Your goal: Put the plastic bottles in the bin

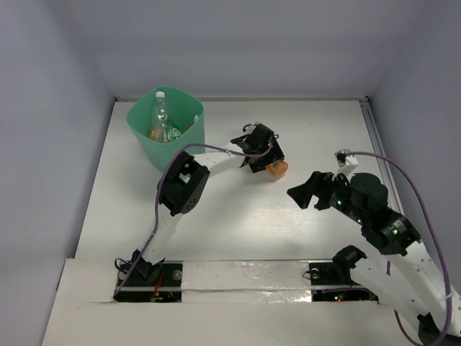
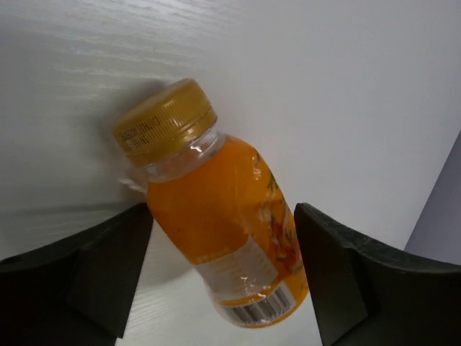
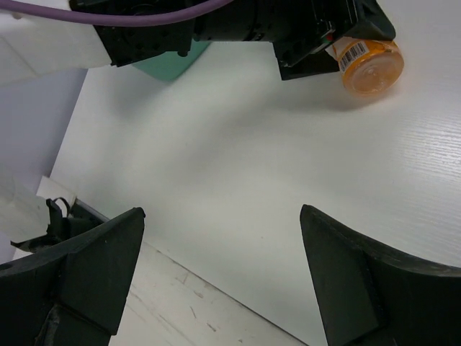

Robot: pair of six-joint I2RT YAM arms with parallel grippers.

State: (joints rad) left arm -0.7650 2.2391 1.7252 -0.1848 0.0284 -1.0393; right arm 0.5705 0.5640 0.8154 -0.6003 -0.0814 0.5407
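Note:
An orange bottle with a gold cap lies on its side on the white table, right of centre in the top view. My left gripper is open, with a finger on each side of the bottle's body and a sliver of table showing at the left finger. The mint-green bin stands at the back left and holds a clear bottle and other bottles. My right gripper is open and empty above the table. It looks toward the orange bottle's base.
The left arm stretches from its base at the front left across the table's middle. A purple cable loops over the right arm. A corner of the bin shows behind the left arm in the right wrist view. Walls enclose the table.

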